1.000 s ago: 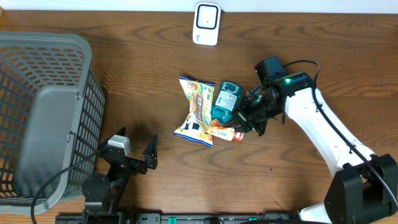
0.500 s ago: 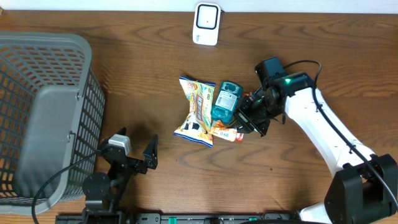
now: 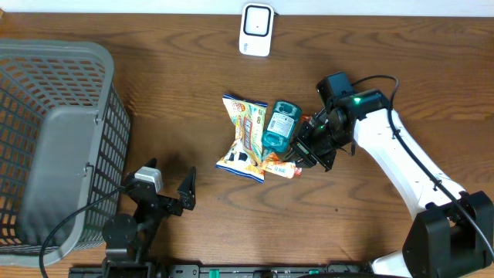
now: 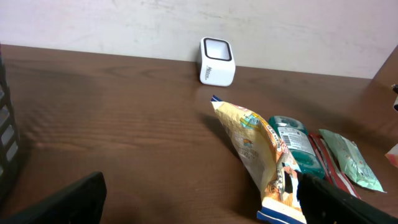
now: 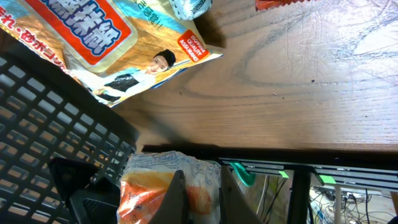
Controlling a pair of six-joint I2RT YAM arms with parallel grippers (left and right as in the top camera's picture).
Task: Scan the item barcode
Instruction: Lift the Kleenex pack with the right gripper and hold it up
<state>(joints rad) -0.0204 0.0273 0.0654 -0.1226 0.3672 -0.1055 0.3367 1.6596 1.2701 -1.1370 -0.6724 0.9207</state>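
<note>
Overhead, right pincer (image 3: 299, 156) shut on the orange packet (image 3: 279, 164) beside the snack bag (image 3: 243, 137) mid-worktop (image 3: 193, 93), left pincer (image 3: 168, 179) wide and empty, left wrist view alone showing a green pouch (image 4: 349, 160), right wrist view showing the packet crumpled between closed fingers (image 5: 178, 196).

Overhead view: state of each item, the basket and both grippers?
scanner, standing upright at the far edge
snack bag, lying on the table, not held
teal pack, lying against the snack bag, not held
orange packet, pinched at one end by the right gripper
right gripper, shut on the orange packet
left gripper, open, empty
basket, upright at the left
</note>
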